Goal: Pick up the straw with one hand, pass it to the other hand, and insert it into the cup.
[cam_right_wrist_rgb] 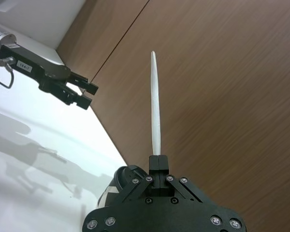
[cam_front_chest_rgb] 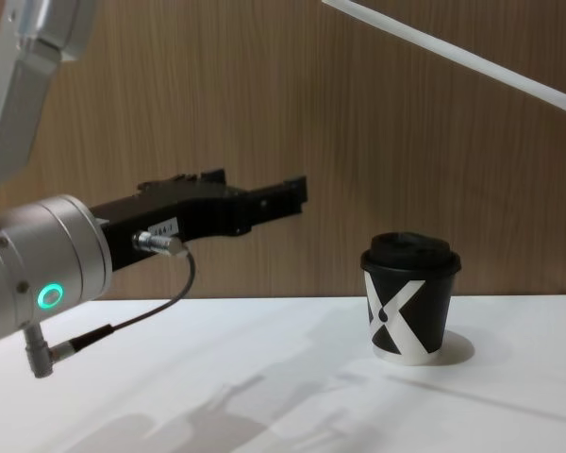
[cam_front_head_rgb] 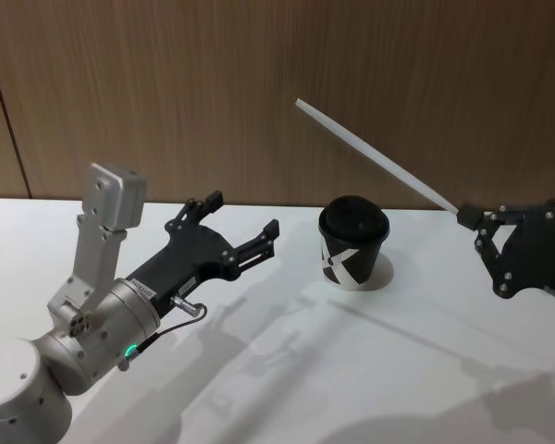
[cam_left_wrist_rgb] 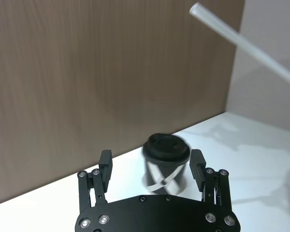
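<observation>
The right pincer (cam_front_head_rgb: pixel 464 218) was clamped shut on the low end of the straw (cam_front_head_rgb: pixel 375 157), held off the tabletop (cam_front_head_rgb: pixel 351 370), right of the cup (cam_front_head_rgb: pixel 353 245). The straw slanted up and leftward, passing high over the cup's lid (cam_front_head_rgb: pixel 353 217). The left pincer (cam_front_head_rgb: pixel 243 212) hovered left of the cup, jaws wide apart, empty. The cup stood upright on the tabletop, lid seemingly seated fully.

Found a bold white X-like mark (cam_front_chest_rgb: pixel 393 313) printed on the side of the black cup (cam_front_chest_rgb: pixel 436 291). Spotted a small white label (cam_right_wrist_rgb: pixel 26 66) stuck on the black body of the left gripper (cam_right_wrist_rgb: pixel 89 95), bearing dark characters too small to read surely. Read no other words, brands or numbers.
</observation>
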Tool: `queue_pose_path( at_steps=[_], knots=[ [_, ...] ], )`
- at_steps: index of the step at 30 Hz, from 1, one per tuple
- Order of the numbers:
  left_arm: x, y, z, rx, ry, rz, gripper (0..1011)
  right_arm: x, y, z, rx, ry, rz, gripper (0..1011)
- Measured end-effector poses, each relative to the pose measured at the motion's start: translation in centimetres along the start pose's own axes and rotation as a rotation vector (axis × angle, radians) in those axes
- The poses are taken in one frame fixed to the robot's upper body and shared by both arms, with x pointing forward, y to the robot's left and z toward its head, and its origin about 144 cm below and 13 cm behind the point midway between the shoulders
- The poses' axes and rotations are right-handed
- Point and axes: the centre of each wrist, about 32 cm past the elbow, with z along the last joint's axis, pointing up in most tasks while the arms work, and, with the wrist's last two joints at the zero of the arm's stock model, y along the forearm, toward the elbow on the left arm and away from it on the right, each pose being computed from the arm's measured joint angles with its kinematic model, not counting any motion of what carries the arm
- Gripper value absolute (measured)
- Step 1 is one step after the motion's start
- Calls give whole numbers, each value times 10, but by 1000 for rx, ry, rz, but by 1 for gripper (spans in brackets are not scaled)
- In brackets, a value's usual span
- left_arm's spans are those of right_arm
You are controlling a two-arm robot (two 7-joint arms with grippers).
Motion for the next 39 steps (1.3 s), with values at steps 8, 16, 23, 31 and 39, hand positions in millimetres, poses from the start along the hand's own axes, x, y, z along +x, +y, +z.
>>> queue_pose_path(
  at_steps=[8,16,23,31,39],
  knots=[
    [0,1,4,-46,118,-76,1003,0,0,0,0,0,0,0],
    [-2,-1,9,-107,249,-156,1003,0,0,0,0,0,0,0],
    [-6,-7,12,-167,359,-216,1003,0,0,0,0,0,0,0],
    [-14,-18,14,-210,471,-263,1003,0,0,0,0,0,0,0],
    [-23,-27,12,-219,552,-282,1003,0,0,0,0,0,0,0]
  ],
)
